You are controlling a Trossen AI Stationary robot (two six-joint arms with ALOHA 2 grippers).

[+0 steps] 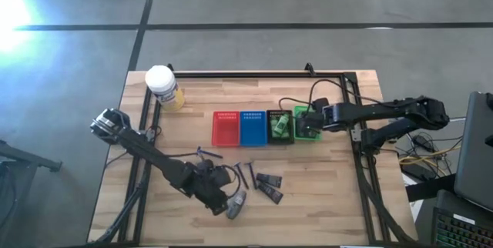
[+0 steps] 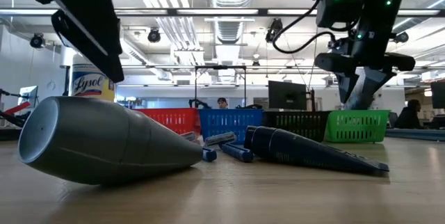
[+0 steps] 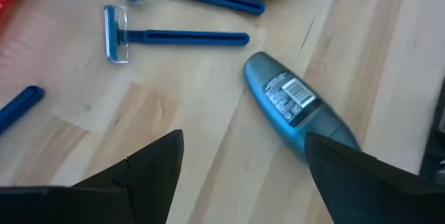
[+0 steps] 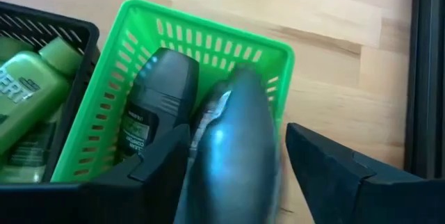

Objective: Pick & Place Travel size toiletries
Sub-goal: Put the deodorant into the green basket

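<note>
Green slatted plastic basket [image 4: 174,36] holds a dark oval deodorant stick [image 4: 156,102]; a grey tapered tube [image 4: 233,147] sits between the right gripper's [image 4: 236,172] parted fingers. Black basket [image 4: 52,22] holds green tubes [image 4: 31,95]. Left gripper [image 3: 243,175] open above the table.

Yellow jar [image 1: 163,86] stands apart from four baskets [image 1: 226,127].

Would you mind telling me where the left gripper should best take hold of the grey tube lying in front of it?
Grip the grey tube across its rounded middle, coming straight down from above. It lies flat on the table, apart from the razors. The left gripper's open jaws should straddle its width; its flattened end looks thin and probably harder to hold.
</note>
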